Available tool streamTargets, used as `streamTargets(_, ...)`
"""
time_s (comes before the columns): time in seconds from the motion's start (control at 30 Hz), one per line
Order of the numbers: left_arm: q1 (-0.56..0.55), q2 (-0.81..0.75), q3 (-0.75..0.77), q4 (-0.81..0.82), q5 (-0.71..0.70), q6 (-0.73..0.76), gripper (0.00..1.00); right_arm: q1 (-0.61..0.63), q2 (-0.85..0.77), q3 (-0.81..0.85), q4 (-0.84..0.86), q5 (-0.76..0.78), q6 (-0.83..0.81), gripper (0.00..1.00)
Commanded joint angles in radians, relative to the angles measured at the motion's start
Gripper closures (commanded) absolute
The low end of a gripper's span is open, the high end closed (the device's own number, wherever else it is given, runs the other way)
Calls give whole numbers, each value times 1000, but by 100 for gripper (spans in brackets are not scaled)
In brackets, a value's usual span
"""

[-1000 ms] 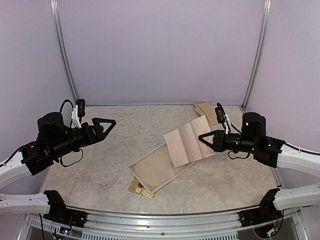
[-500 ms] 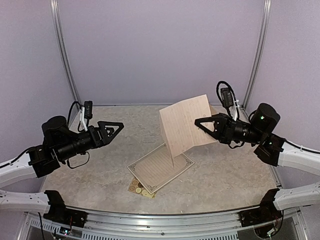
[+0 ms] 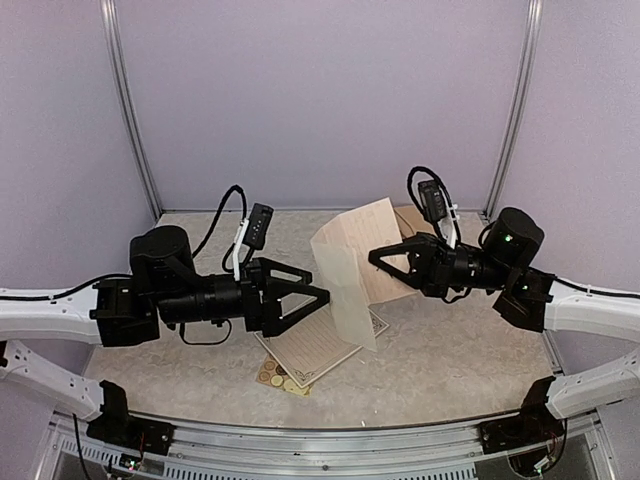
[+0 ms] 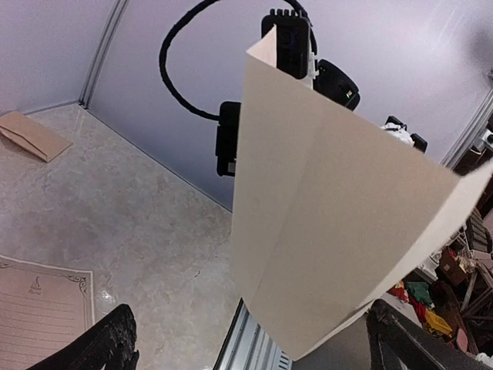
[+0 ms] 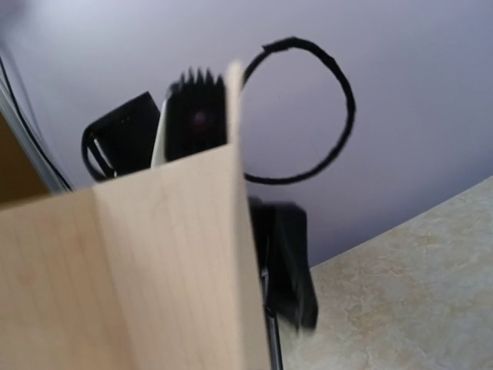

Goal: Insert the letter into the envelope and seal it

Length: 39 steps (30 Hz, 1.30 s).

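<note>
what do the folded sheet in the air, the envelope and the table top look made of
The folded sheet looks like thin matte cream paper: its creases are sharp. The envelope looks like dull tan kraft paper. The table top is mottled beige, stone-look, perhaps laminate, with a faint sheen.

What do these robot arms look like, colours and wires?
Both arms have white tubes joined by chunky black joints. The left gripper and right gripper are black triangular frames. A black cable loops above each wrist to a small camera. Tiny green lights glow on the right arm.
</note>
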Motion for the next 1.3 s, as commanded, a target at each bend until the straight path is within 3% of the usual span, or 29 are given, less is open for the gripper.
streamTargets(0.0, -25, 66, 41, 45, 33, 59, 1, 19, 8, 27, 40, 2, -6, 100)
streamTargets(0.67, -28, 82, 29, 171, 136, 38, 1, 21, 59, 52, -44, 73, -38, 100)
streamTargets(0.93, -28, 75, 26, 148, 51, 50, 1, 22, 74, 65, -38, 46, -38, 100)
streamTargets(1.13, -27, 62, 17, 138, -13, 45, 20, 23, 68, 63, -40, 26, -38, 100)
streamTargets(1.27, -23, 56, 12, 132, -42, 32, 41, 23, 57, 53, -46, 24, -43, 100)
